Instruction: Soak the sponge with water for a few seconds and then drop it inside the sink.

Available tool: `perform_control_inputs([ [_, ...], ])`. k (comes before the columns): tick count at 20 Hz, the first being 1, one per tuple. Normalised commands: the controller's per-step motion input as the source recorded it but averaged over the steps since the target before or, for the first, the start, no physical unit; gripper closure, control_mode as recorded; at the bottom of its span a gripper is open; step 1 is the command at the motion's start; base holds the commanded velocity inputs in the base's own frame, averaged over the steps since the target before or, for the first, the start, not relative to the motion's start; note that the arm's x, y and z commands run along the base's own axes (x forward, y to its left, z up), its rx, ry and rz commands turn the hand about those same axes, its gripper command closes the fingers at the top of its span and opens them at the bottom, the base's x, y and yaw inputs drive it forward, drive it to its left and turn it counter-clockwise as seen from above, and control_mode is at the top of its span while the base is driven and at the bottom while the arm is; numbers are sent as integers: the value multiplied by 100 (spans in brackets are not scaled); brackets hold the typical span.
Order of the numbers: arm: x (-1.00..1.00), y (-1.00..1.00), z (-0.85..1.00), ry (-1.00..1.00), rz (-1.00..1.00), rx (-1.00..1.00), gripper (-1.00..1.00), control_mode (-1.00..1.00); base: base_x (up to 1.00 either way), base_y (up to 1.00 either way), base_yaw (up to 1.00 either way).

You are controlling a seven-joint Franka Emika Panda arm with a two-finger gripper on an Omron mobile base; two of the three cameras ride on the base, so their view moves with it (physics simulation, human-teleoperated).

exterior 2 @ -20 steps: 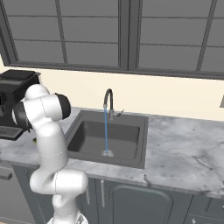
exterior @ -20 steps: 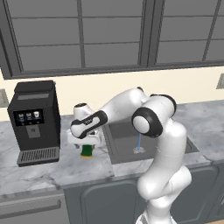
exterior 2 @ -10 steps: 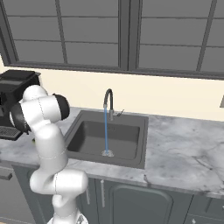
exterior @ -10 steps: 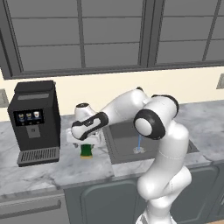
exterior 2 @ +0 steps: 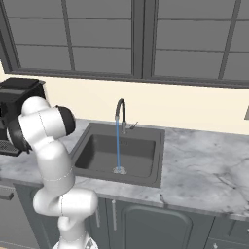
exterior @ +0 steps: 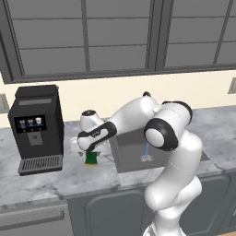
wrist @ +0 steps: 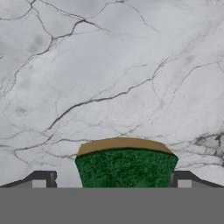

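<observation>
Jaws stand wide, straddling the sponge (wrist: pixel 126 166) on the marble surface (wrist: pixel 109 65), lowered closer than a second ago; grasp not yet made, water (exterior 2: pixel 117 146) running.

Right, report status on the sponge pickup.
Gripper open, straddling the sponge on the counter. Not gripped yet. Water running into the sink. Nothing in the way.

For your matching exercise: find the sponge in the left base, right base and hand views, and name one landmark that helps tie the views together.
Left base view: the sponge lies on the counter under the gripper, between coffee machine and sink.
Right base view: I cannot find it here; the arm stands in front of that spot.
Hand view: bottom centre, between the open fingertips.
Shared landmark: the marble counter.
</observation>
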Motion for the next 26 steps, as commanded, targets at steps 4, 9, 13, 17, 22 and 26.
perform_control_inputs([
  [4, 0, 0, 0, 0, 9, 0, -100, -100, 0, 0, 0],
  [9, -1, -15, -8, 0, 2, 0, -100, -100, 0, 0, 0],
  [13, -15, -4, -36, 0, 0, 0, -100, -100, 0, 0, 0],
  [17, -16, 0, -45, 0, -4, 0, -100, -100, 0, 0, 0],
  [22, -6, 0, -55, 0, -13, 0, -100, -100, 0, 0, 0],
  [26, 0, 0, -32, 1, -14, 0, -100, -100, 0, 0, 0],
])
